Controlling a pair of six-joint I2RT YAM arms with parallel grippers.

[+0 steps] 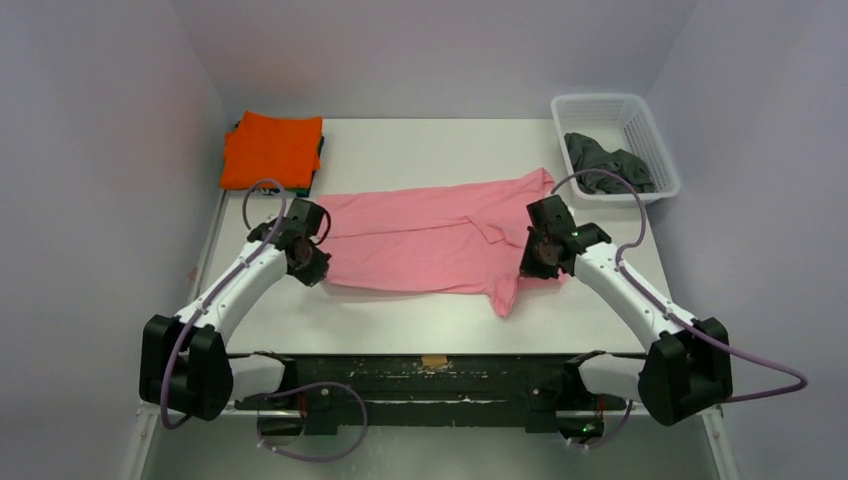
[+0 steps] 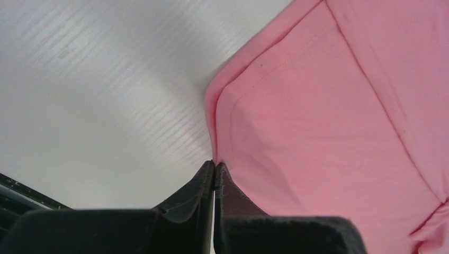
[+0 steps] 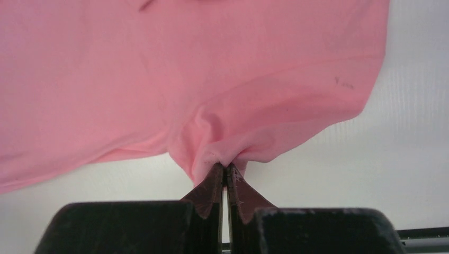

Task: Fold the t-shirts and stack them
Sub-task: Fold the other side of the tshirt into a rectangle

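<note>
The pink t-shirt [image 1: 420, 240] lies in the middle of the table [image 1: 420, 325], with its near edge held up. It is spread out sideways, with a sleeve pointing to the near edge.

The left gripper [image 2: 214, 168] is at the left end of the pink shirt. Its two fingers are pressed tight together, and the corner of the shirt's edge is pinched at the tips.

The right gripper [image 3: 226, 169] is at the right end. Its fingers are squeezed together too, with a small bunch of pink cloth caught between them.

The orange t-shirt [image 1: 272, 150] sits folded at the back left of the table. A dark green shirt [image 1: 321, 150] peeks out from under it.

The dark grey t-shirt [image 1: 600, 158] lies crumpled in the white basket [image 1: 600, 103] at the back right.
</note>
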